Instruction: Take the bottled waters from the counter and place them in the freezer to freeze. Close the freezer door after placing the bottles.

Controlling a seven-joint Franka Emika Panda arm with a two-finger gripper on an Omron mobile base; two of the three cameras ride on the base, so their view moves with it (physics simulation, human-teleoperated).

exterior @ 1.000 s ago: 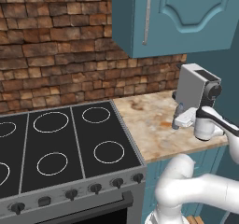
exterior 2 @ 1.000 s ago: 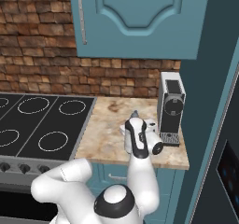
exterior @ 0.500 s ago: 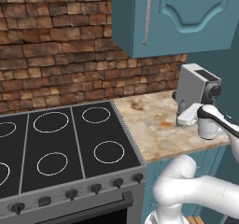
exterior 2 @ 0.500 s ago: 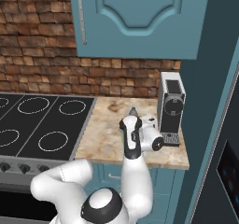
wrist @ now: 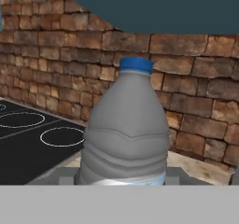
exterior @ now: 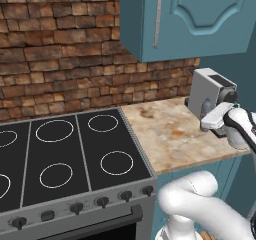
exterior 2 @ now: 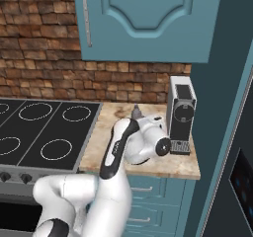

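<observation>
Hand view, grey bottle (wrist: 125,134) with blue cap close between the fingers, seemingly gripped, over marbled counter (exterior: 165,134), black stove (exterior: 65,159) beside, brick backsplash (exterior: 65,59), teal cupboard (exterior 2: 143,19).

The grey-blue bottle (wrist: 125,139) looks like matt, ribbed plastic with a smooth blue cap. The counter (exterior: 170,134) is polished marbled stone, the backsplash (exterior: 65,59) rough brick, the stove top (exterior: 60,159) glossy black glass.
</observation>
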